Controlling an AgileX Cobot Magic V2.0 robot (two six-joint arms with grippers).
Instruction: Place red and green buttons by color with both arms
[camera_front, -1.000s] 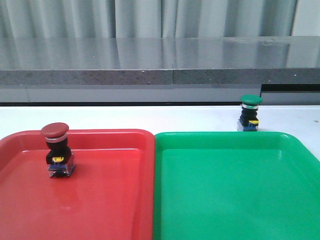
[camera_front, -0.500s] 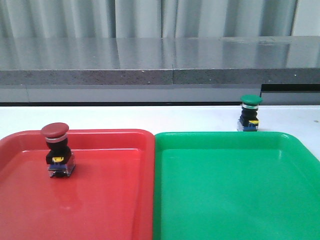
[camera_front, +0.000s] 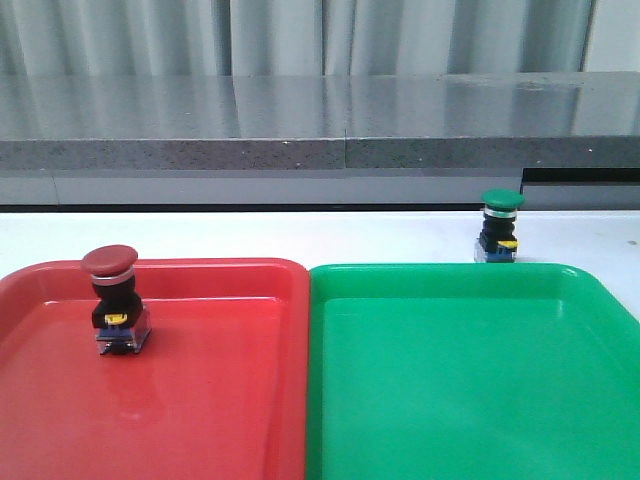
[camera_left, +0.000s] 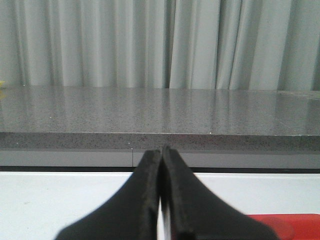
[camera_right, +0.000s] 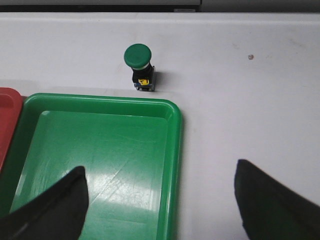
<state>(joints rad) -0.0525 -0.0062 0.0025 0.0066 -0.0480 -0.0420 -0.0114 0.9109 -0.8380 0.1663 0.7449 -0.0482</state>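
The red button stands upright inside the red tray near its far left. The green button stands on the white table just beyond the far right rim of the green tray; it also shows in the right wrist view. My right gripper is open and empty, above the green tray's right rim, short of the green button. My left gripper is shut and empty, over the table to the left of the red tray's corner. Neither gripper shows in the front view.
A grey stone ledge runs along the back of the table, with a curtain behind it. The two trays lie side by side and touch in the middle. White table lies to the right of the green tray.
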